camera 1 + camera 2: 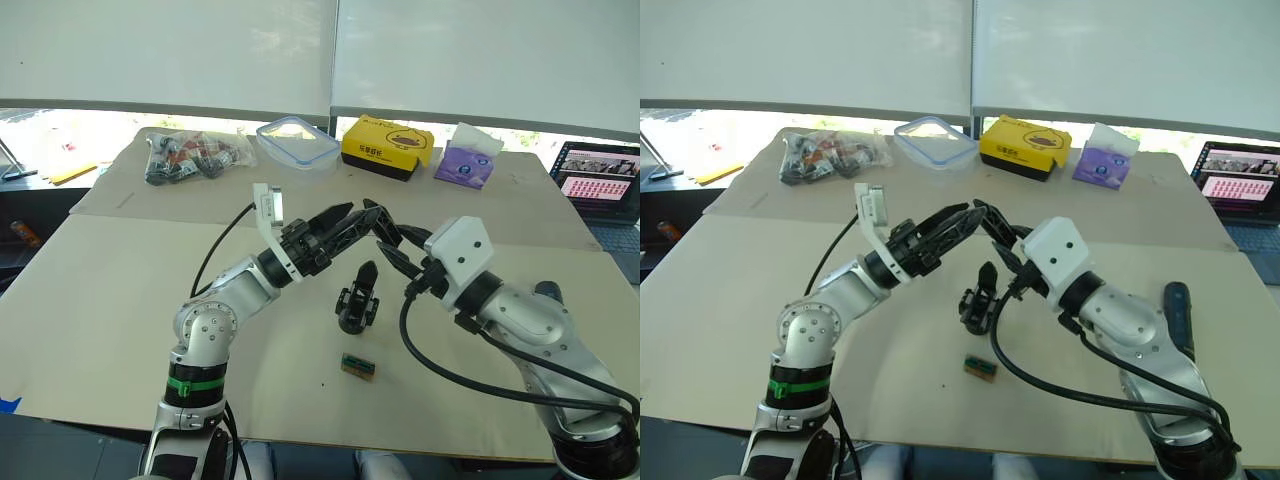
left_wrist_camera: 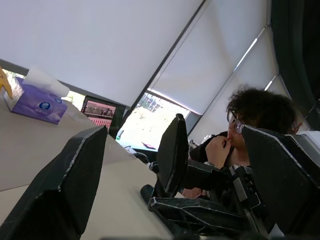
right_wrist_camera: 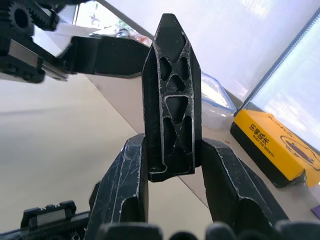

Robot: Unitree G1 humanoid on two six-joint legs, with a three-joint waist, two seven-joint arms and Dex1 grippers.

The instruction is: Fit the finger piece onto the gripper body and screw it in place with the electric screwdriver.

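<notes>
My right gripper [image 1: 398, 250] is shut on the finger piece [image 3: 171, 100], a flat black ribbed blade with its pointed end sticking out past the fingertips. My left gripper [image 1: 350, 218] is open and faces it from the left. The blade [image 2: 172, 155] stands in the gap between the wide-spread left fingers [image 2: 75, 175] without touching them. Both grippers hover above the table's middle. Just below them the gripper body [image 1: 358, 300] stands upright on the table, one black finger pointing up. The electric screwdriver [image 1: 1177, 315] lies on the table to the right of my right arm.
A small green-brown block [image 1: 358, 366] lies in front of the gripper body. At the back are a bag of parts [image 1: 190, 155], a clear container [image 1: 297, 142], a yellow box [image 1: 388, 146] and purple tissues [image 1: 466, 160]. A laptop [image 1: 602, 180] sits far right. A person [image 2: 257, 117] sits beyond the table.
</notes>
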